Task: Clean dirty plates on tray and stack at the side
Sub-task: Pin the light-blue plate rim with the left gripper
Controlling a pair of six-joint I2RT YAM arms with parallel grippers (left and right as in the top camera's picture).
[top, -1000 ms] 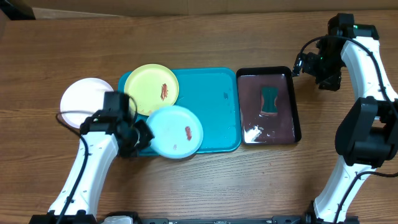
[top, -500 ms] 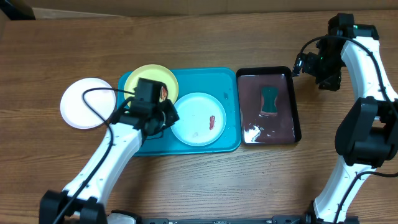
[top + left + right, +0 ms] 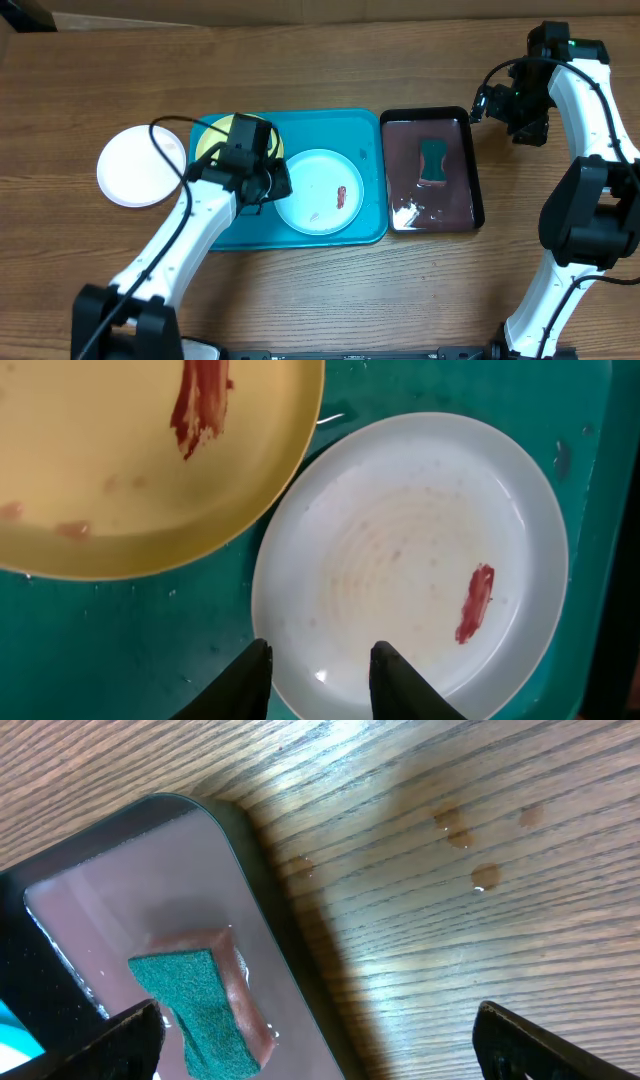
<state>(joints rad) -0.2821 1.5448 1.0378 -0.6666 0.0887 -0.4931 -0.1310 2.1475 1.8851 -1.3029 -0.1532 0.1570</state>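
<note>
Left gripper: the left gripper (image 3: 268,182) hovers over the tray (image 3: 350,125). Its fingers (image 3: 248,682) are narrowly parted and hold nothing, just above the 9 o'clock rim of the light blue plate (image 3: 318,205).
Right gripper: the right gripper (image 3: 497,100) has its jaws spread wide and empty. It hangs by the 1 o'clock corner of the black tray (image 3: 477,180).
Plates: the light blue plate lies flat near the middle of the tray and carries a red smear (image 3: 475,603). The yellow-green plate (image 3: 120,470), also smeared, sits at its 10 o'clock, and their rims meet or overlap; I cannot tell which. The white plate (image 3: 135,165) rests on the table at 9 o'clock, off the tray.
Sponge: the green sponge (image 3: 432,162) sits in brownish liquid in the black tray.
Risk, snagged rim: if the left fingers rise crookedly, they may catch the rim and tip or drag the plate.
Risk, sliding: the tray looks wet, so scrubbing an unheld plate could push it into the yellow-green plate.
Risk, drips: a soaked sponge carried across would likely drip, and drops already dot the wood in the right wrist view.
Changed since a second ago: the light blue plate then overhung the tray's 6 o'clock edge in the left gripper's grip and has now been released at the centre. The left arm now hides most of the yellow-green plate.
Unchanged: the right arm, sponge and white plate.
</note>
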